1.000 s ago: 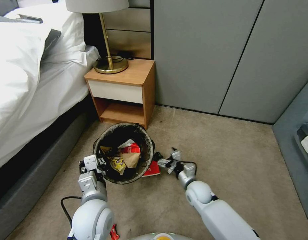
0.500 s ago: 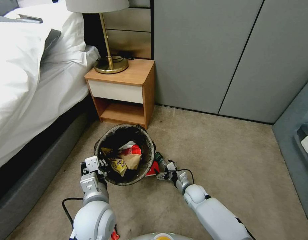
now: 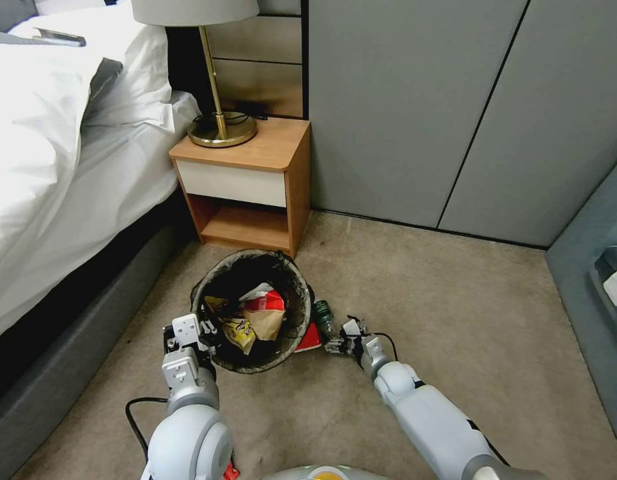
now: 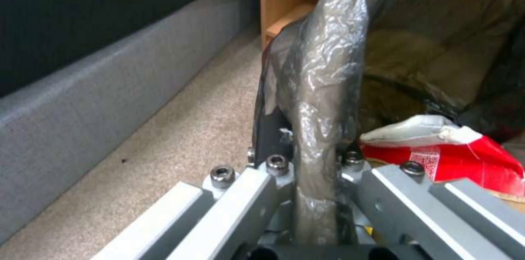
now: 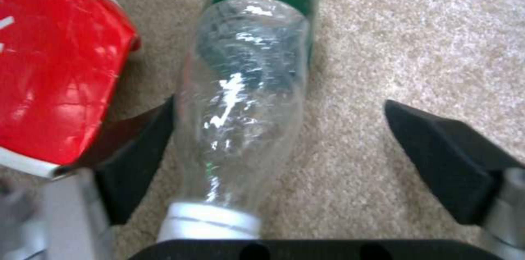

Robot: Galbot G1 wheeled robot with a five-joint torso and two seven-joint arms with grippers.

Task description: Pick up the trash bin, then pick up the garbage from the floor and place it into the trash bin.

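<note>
Lying between the open right claw [image 5: 279,149] fingers, clear bottle [image 5: 240,100], on carpet [image 5: 410,26]

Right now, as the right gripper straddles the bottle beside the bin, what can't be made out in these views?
- Bottle: its far end runs off the right wrist view's edge; in the head view the trash bin and right gripper partly cover it.
- Red packet: cut by the right wrist view's edge; in the head view the bin hides most of it.
- Bin's floor: covered by litter.
- Left gripper: fingertips lie behind the liner clamped between them.
</note>
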